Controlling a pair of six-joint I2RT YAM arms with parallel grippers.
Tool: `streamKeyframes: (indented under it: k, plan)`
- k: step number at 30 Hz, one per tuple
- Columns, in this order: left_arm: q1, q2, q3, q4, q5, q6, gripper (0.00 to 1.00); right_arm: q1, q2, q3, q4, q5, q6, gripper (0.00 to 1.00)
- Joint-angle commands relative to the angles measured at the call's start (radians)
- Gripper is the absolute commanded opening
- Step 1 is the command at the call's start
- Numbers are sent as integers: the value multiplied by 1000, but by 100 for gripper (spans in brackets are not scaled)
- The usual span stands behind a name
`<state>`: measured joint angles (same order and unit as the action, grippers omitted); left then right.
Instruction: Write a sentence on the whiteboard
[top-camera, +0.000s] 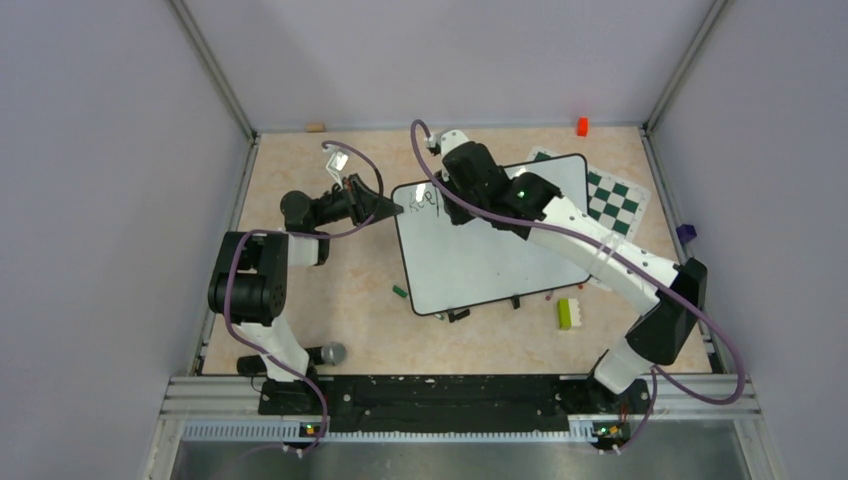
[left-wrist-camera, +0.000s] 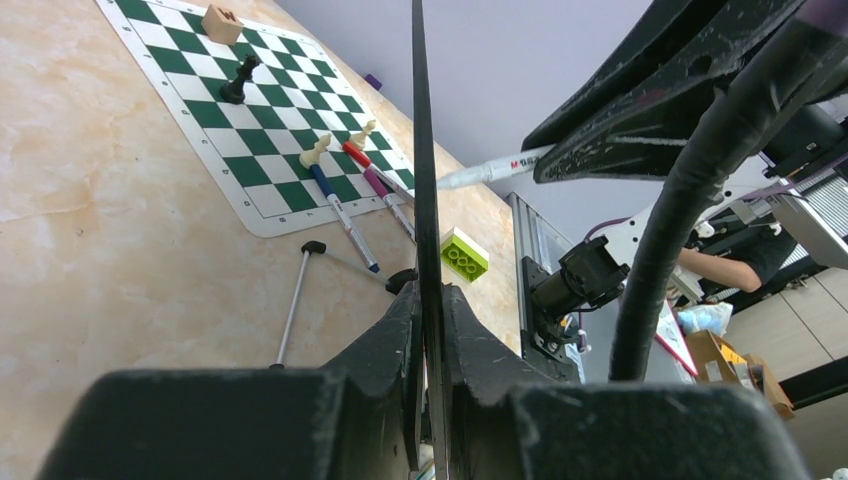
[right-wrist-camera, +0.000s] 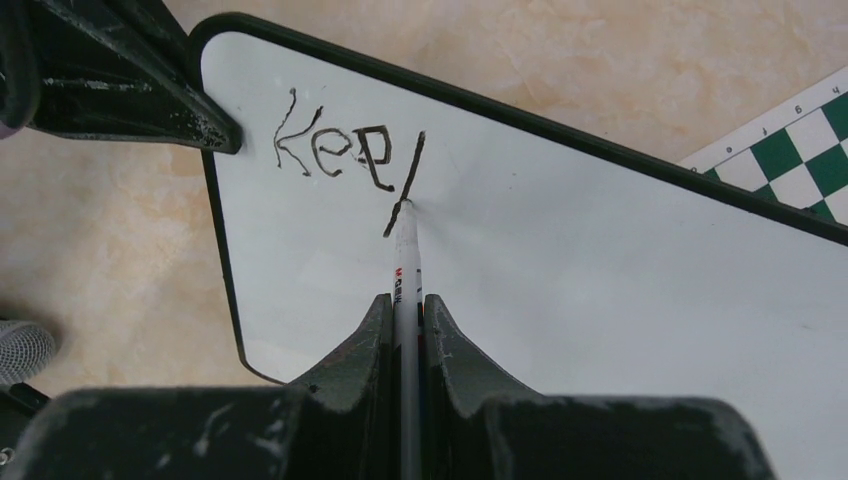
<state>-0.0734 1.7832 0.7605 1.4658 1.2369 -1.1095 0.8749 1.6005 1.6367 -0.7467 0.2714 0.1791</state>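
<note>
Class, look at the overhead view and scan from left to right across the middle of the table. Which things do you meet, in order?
left pincer → whiteboard → chess mat → small purple object

whiteboard (top-camera: 490, 260): white, black rim | chess mat (top-camera: 615, 200): green-white chequered | brick (top-camera: 565, 313): lime

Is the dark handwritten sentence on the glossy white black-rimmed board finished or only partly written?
Partly written: the sentence reads only "Kep" plus one slanted stroke, with the white marker tip at that stroke.
</note>
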Motion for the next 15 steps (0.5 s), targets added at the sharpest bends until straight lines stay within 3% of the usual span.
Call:
streamKeyframes:
  k: [1, 15]
  plan:
    - [-3, -13, -6, 68, 34, 30, 10, -19, -54, 51, 78, -10, 4, 0]
    - [-3, -12, -6, 64, 35, 30, 10, -20, -36, 57, 119, 60, -9, 0]
